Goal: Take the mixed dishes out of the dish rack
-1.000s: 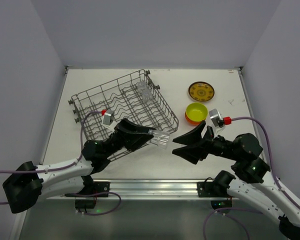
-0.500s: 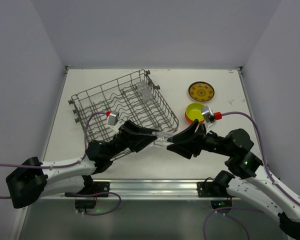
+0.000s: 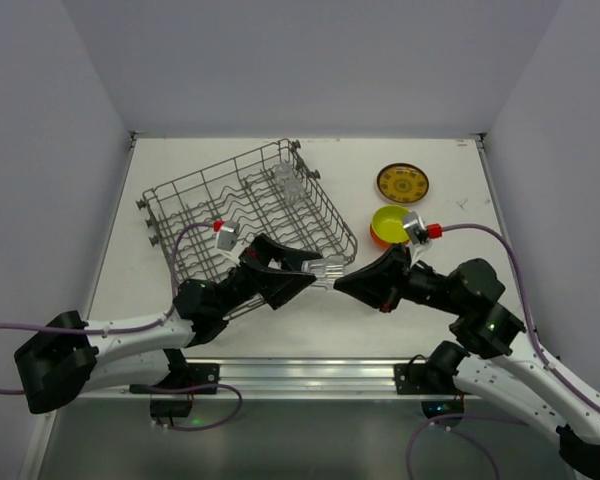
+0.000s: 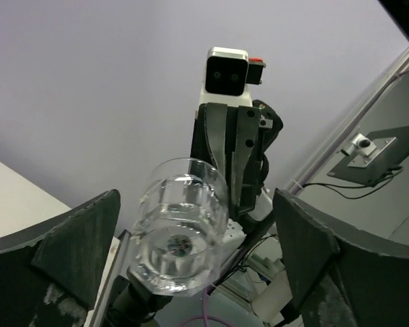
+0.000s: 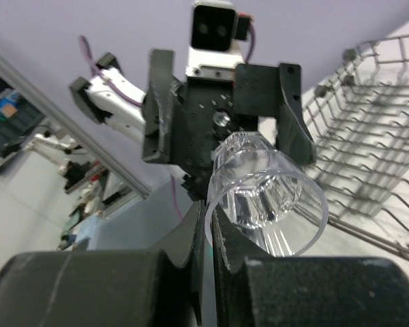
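And there's the swap: a second ago my left tool (image 3: 318,272) had the glass cup (image 3: 328,269) clamped while the right tool (image 3: 340,283) hung back with its jaws apart. Now the right tool has come in and pinched the cup's rim wall between its two fingers, as narrow as it gets. The left tool has sprung wide, and in its wrist view its fingers stand off either side of the cup without touching. The cup lies on its side in the air above the surface (image 3: 450,165), between the two tools, just off the five o'clock corner of the dish rack (image 3: 210,215). I read that as a handover done: the cup is the right arm's to set down, most likely with the unloaded dishes at one to two o'clock from it, and the left arm is free to go back to the rack at eleven o'clock. Now the count. One rack. Two cups in sight: the one held, and a second glass cup (image 3: 288,183) standing in the rack's far corner, the only dish I can make out in there. One lime-yellow bowl (image 3: 393,220) nested on one orange bowl (image 3: 377,240). One brown-gold patterned plate (image 3: 402,182) beyond them, at twelve o'clock from the bowls. I can find no other plate, bowl or cup.
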Available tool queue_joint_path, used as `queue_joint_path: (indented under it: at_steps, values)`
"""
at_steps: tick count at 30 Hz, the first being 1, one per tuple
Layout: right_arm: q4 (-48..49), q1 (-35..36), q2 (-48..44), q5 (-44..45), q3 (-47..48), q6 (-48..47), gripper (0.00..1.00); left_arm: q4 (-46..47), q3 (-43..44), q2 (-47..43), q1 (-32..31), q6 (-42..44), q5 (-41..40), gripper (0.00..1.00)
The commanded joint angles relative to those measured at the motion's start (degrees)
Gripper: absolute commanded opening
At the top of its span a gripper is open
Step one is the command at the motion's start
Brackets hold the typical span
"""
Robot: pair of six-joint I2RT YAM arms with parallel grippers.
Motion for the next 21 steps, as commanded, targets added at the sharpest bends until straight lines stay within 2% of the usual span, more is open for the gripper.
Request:
queue_joint_path:
  at_steps: [1,2,3,4,5,6,7,9,11,15,17,21]
  values:
    - [-6.7,0.2,-2.9,8.3,1.6,-4.3,0.0,-10.6,5.8,-2.1,-0.5,4.6,-0.9,1.0]
    - [-10.0,0.2,-3.9,15.9,3.2,-4.6,0.0,-20.0,6.8,-3.9,-0.5,5.6,-3.7,1.0]
    - [-13.9,0.2,-3.9,19.9,4.1,-4.5,0.0,-25.7,7.7,-5.1,-0.5,6.9,-6.1,1.0]
    - [-22.7,0.2,-3.6,24.2,6.7,-3.6,0.0,-31.6,10.0,-6.3,-0.5,8.1,-9.1,1.0]
    - [-26.9,0.2,-3.1,32.7,7.9,-3.0,0.0,-38.4,11.2,-8.8,-0.5,8.2,-17.6,1.0]
    - [-33.7,0.1,-2.1,35.9,8.7,-2.3,0.0,-49.3,12.4,-9.9,-0.5,8.6,-21.7,1.0]
    - [-36.8,0.1,-1.4,38.2,10.2,-2.1,0.0,-53.1,13.6,-10.9,-0.5,9.1,-28.5,1.0]
    - [-45.0,0.1,0.3,44.2,12.1,-1.3,0.0,-61.6,14.0,-14.5,-0.5,10.0,-33.5,1.0]
    - [-50.0,0.1,3.7,47.8,15.1,-0.6,0.0,-63.8,13.2,-18.0,-0.4,11.0,-36.4,1.0]
    - [-60.7,-0.8,10.1,53.8,20.4,0.1,0.0,-68.0,12.1,-22.7,-0.4,12.9,-36.2,1.0]
    - [-63.8,-3.2,14.2,53.9,21.3,-0.8,0.0,-70.4,12.5,-24.4,-0.5,13.8,-35.1,1.0]
    - [-64.0,-11.4,19.7,48.4,21.0,-5.0,0.0,-74.4,13.8,-26.2,-0.5,14.9,-34.0,1.0]
